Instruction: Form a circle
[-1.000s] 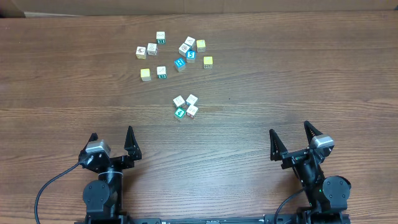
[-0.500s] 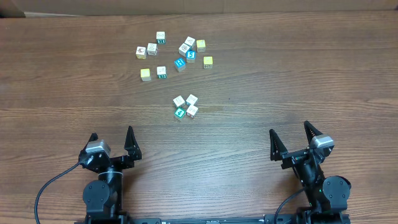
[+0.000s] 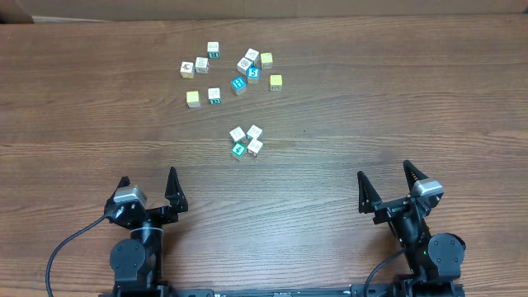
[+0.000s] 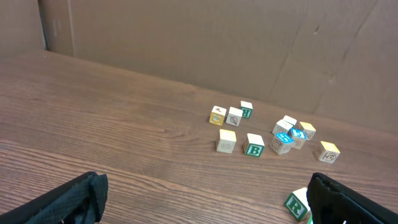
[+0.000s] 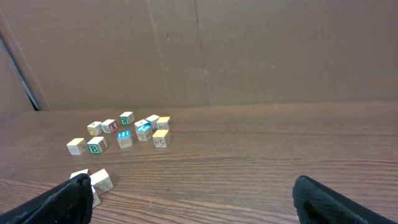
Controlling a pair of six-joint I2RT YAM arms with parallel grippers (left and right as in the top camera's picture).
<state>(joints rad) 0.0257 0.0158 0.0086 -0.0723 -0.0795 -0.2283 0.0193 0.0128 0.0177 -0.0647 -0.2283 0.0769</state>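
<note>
White-teal circle [image 3: 247, 140] | compact, as wide as deep | teal cube [image 3: 238, 149] near-left

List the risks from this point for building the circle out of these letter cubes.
1. The circle is four tiny cubes packed close together. The wide-open left gripper or right gripper, setting another cube beside it, may knock them apart.
2. In the loose scatter several cubes touch, so picking one may drag a neighbour.
3. The circle lies between both arms, so reaching in together risks a clash.
</note>
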